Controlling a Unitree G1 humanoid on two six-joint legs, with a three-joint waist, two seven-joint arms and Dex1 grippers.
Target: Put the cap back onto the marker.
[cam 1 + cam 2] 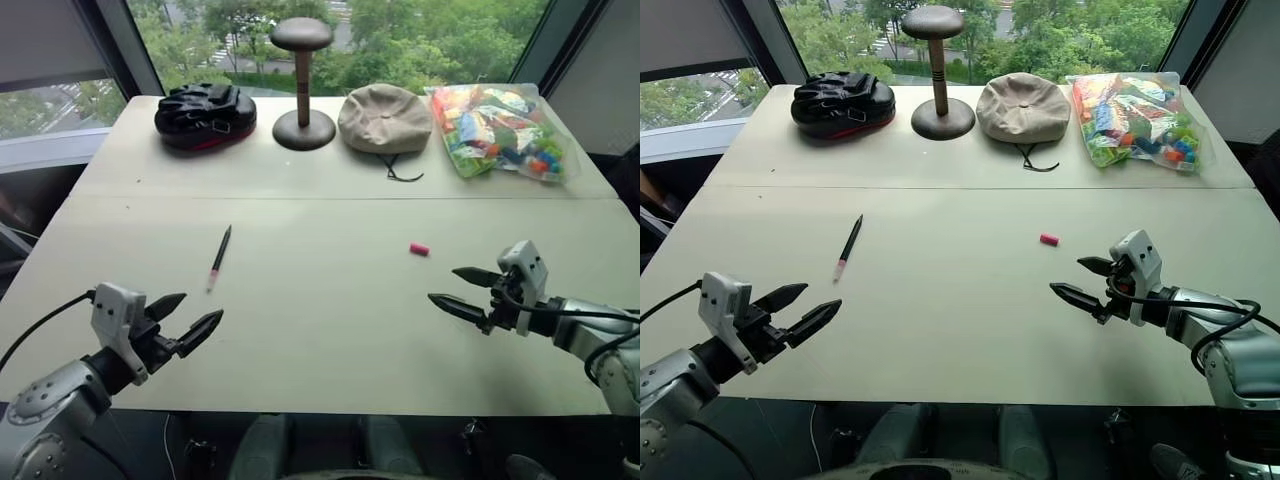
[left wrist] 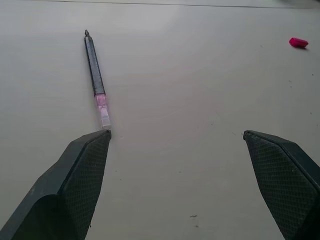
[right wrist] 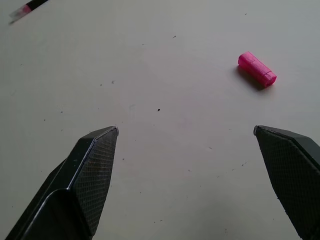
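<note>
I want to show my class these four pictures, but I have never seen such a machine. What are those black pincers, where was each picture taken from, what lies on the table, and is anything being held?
The pincers are a humanoid robot's two grippers. Two pictures come from cameras in its head, looking down over its arms; two come from its wrists, looking along the fingers. The left gripper and right gripper are both open and hold nothing. On the table lie a black marker and, apart from it, its pink cap. At the far edge sit a black bag, a wooden stand, a beige hat and a clear bag of toy pieces.
</note>
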